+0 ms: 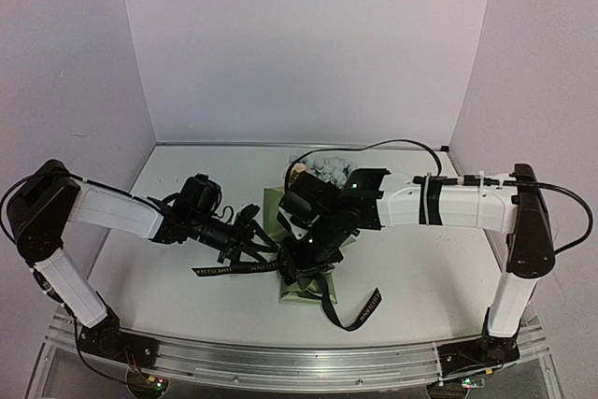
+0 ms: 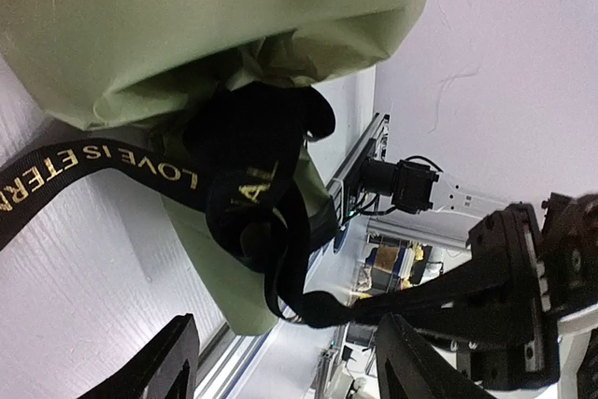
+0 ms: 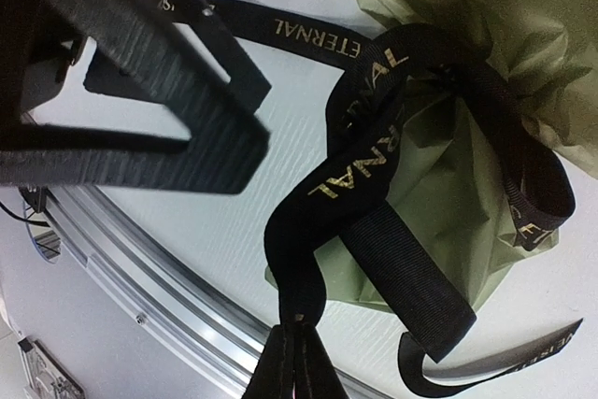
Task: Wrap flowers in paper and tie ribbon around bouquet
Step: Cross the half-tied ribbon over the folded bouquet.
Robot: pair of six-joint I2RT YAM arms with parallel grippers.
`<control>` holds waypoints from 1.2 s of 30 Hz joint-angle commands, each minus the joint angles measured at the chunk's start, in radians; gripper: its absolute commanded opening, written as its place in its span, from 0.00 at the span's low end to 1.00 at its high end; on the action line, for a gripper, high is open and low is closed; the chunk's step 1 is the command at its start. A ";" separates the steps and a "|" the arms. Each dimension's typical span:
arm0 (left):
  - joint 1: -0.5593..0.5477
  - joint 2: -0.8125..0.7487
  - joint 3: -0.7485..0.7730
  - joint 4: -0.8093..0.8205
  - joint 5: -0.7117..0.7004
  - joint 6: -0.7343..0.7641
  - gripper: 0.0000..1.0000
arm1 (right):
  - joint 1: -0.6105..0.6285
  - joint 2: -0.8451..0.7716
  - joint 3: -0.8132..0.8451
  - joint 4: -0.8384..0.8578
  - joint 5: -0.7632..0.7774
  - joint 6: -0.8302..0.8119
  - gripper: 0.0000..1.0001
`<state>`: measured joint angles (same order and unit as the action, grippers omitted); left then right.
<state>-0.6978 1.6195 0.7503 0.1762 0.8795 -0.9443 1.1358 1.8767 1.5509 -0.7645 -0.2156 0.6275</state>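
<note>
Two tails of limp, light, slippery ribbon [image 3: 355, 175], pinched at lower centre by right gripper [image 3: 294, 362]; best grabbed close to paper [image 3: 486, 7] with spread left gripper [image 2: 285, 348].

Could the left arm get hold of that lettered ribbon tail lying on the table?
Probably yes. The left tool stands open close to the ribbon tail, and nothing visible lies between them. The right tool pinches another stretch of the ribbon, nearer the bouquet.

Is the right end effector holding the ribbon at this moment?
Yes, the right end effector is pinched shut on a strand of the ribbon.
</note>
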 commanded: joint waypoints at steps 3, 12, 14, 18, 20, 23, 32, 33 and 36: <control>0.009 -0.076 -0.061 0.151 0.114 -0.135 0.73 | 0.003 -0.022 0.033 0.041 0.042 -0.018 0.00; -0.013 0.003 -0.087 0.370 0.147 -0.359 0.75 | 0.017 -0.050 0.006 0.089 0.080 -0.031 0.00; -0.024 0.012 -0.079 0.364 0.148 -0.366 0.76 | 0.019 -0.059 0.003 0.091 0.094 -0.041 0.00; -0.037 0.016 -0.035 0.219 0.134 -0.274 0.77 | 0.029 -0.073 0.003 0.091 0.123 -0.067 0.00; -0.037 0.019 -0.025 0.193 0.134 -0.257 0.77 | 0.032 -0.074 0.008 0.092 0.124 -0.073 0.00; -0.041 0.026 -0.009 0.172 0.131 -0.248 0.76 | 0.038 -0.077 0.013 0.091 0.135 -0.086 0.00; -0.043 0.045 0.031 0.105 0.125 -0.214 0.69 | 0.051 -0.077 0.011 0.091 0.081 -0.154 0.00; -0.043 0.049 0.035 0.103 0.127 -0.212 0.67 | 0.052 -0.078 0.008 0.092 0.074 -0.162 0.00; -0.045 0.057 0.039 0.106 0.133 -0.216 0.63 | 0.053 -0.075 0.006 0.090 0.054 -0.189 0.00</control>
<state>-0.7368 1.6637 0.7487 0.2852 0.9943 -1.1760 1.1804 1.8381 1.5551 -0.6891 -0.1326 0.4962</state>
